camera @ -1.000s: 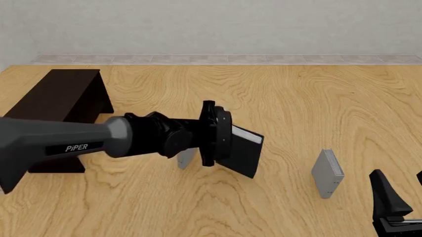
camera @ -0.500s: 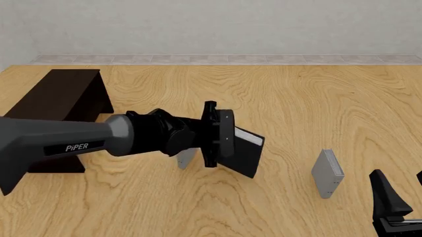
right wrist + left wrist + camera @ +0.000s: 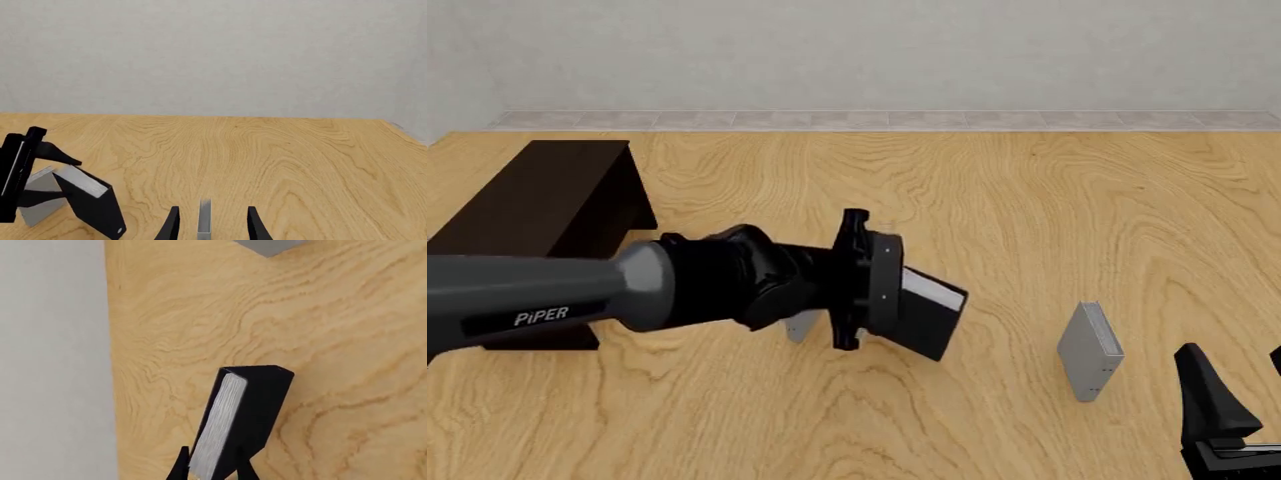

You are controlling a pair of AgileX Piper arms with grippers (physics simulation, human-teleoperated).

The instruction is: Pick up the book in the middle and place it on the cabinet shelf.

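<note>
I see the thick black hardback book (image 3: pixel 928 312) tilted in my left end effector (image 3: pixel 888 290), a thin grey book (image 3: pixel 806 322) just behind-left of it, another grey book (image 3: pixel 1090 351) well right, and the long dark wooden cabinet shelf (image 3: pixel 541 215) far left on the wooden desk (image 3: pixel 1014 210).

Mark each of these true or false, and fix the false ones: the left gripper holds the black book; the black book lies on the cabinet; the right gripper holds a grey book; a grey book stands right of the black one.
1. Left gripper holds the black book: true.
2. That book lies on the cabinet: false; it is held tilted, apart from it.
3. Right gripper holds a grey book: false; open, empty.
4. A grey book stands right of the black one: true.
</note>
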